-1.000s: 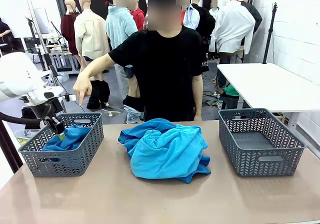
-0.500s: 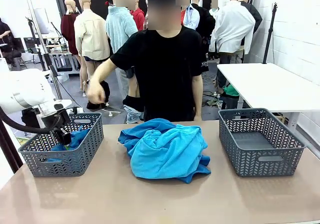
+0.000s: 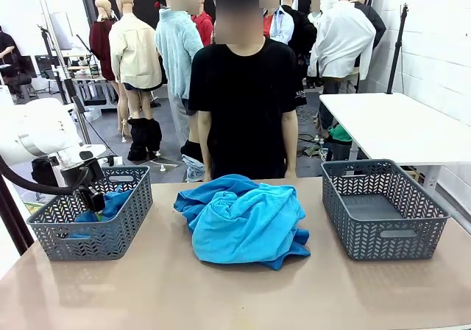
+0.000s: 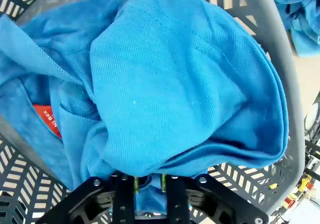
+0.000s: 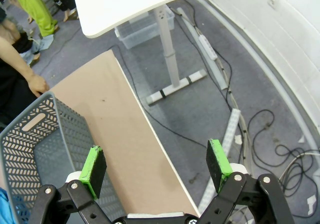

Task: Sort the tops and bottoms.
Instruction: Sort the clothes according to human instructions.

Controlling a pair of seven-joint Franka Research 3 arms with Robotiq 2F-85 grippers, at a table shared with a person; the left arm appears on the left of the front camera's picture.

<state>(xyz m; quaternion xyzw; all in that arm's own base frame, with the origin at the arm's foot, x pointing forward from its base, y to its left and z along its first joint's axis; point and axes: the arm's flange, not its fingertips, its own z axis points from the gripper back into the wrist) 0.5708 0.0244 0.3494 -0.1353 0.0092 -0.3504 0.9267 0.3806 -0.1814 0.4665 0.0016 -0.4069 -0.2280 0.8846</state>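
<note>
A heap of blue tops (image 3: pixel 246 219) lies in the middle of the table. One more blue top (image 3: pixel 110 203) sits in the grey left basket (image 3: pixel 110 234). My left gripper (image 3: pixel 92 197) reaches down into that basket. In the left wrist view the top (image 4: pixel 170 84) is bunched inside the basket (image 4: pixel 277 49), a red tag (image 4: pixel 47 120) showing, and my left gripper (image 4: pixel 148 183) has its pads close together with a fold of the fabric between them. My right gripper (image 5: pixel 156 166) stands wide open with nothing in it, past the table's right end above the floor.
An empty grey right basket (image 3: pixel 383 208) stands at the table's right, also the right basket (image 5: pixel 35 149) in the right wrist view. A person (image 3: pixel 246 102) in black stands at the far edge, arms down. A white table (image 3: pixel 405 124) stands behind on the right.
The person's outstretched arm has dropped back to the side. My left gripper has sunk lower into the left basket with the blue top.
</note>
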